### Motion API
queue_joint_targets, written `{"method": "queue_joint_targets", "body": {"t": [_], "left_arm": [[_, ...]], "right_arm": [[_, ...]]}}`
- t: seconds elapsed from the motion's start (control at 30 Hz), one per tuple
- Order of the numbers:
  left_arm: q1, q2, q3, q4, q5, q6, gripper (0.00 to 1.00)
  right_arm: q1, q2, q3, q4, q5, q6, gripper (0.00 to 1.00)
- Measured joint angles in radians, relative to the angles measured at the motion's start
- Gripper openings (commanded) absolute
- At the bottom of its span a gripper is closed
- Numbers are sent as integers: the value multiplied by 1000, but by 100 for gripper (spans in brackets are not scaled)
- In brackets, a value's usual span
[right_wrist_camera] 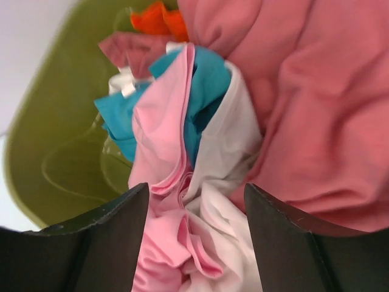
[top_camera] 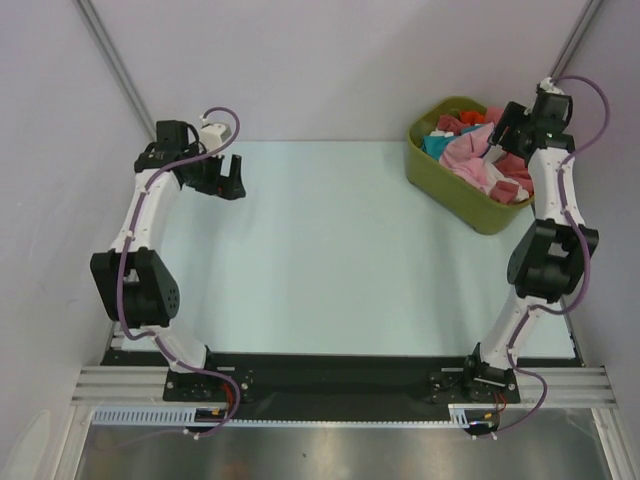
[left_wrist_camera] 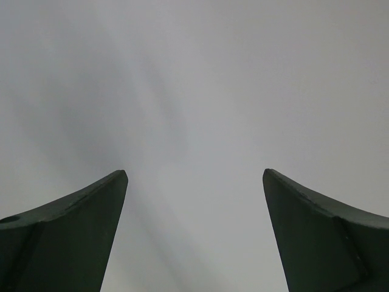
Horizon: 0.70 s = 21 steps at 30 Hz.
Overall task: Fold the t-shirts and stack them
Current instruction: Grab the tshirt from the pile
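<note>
Pile of t-shirts (top_camera: 478, 152) lies crumpled in the olive-green tub (top_camera: 450, 188), upper right of the top view. Above it, the right gripper (right_wrist_camera: 194, 190) straddles the light pink shirt (right_wrist_camera: 161, 146), jaws wide apart, clamping nothing; contact with the cloth is unclear. At upper left, the left gripper (top_camera: 226, 182) is open even wider, empty, above the table (top_camera: 330, 260).

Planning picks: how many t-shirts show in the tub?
5 by colour, all heaped in the olive-green plastic tub: light pink cloth t-shirt, teal t-shirt, white t-shirt, coral-red t-shirt, orange t-shirt. Others may be buried.
</note>
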<state>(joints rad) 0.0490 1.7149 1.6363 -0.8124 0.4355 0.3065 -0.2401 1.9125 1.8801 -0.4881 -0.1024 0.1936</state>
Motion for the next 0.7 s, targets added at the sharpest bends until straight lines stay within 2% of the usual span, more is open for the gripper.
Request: {"method": "queue_joint_targets", "body": {"t": [0.17, 0.27, 0.4, 0.43, 0.5, 0.7], "left_arm": [[-5, -12, -66, 63, 7, -50, 100], [-7, -12, -84, 90, -7, -74, 100], [-8, -13, -93, 118, -14, -89, 100], [-8, -14, -97, 124, -14, -89, 100], [-8, -14, -103, 127, -14, -89, 100], [-8, -21, -104, 127, -13, -88, 100]], "right_arm": [[37, 143, 105, -124, -14, -4, 69], [68, 165, 106, -164, -13, -8, 63], [106, 169, 106, -195, 6, -11, 31], [113, 169, 106, -199, 17, -11, 15], [122, 169, 106, -208, 52, -6, 0], [126, 133, 106, -248, 150, -13, 0]]}}
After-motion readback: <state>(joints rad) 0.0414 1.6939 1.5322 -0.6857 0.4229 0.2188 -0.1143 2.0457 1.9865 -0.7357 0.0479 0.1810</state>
